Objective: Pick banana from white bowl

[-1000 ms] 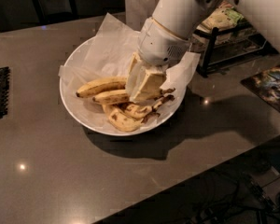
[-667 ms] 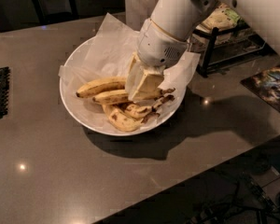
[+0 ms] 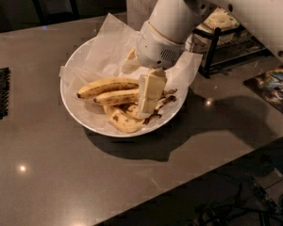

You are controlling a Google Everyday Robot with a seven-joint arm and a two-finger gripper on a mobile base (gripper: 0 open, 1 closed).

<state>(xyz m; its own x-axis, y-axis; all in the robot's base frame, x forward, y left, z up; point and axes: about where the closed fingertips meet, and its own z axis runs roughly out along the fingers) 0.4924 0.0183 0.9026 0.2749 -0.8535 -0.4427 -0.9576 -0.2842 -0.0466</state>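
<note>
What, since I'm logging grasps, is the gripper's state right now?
Gripper: down in the white bowl, at the banana's right end; open.

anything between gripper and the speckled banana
Nothing, by the camera view: the gripper sits in the white bowl, at the right end of the banana.

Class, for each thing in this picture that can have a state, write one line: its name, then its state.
white bowl, upright on the counter
gripper, lowered into the white bowl
banana, lying in the white bowl, right end hidden behind the gripper
paper sheet, crinkled, lining the white bowl
short bananas, brown-blotched, lying in the white bowl
</note>
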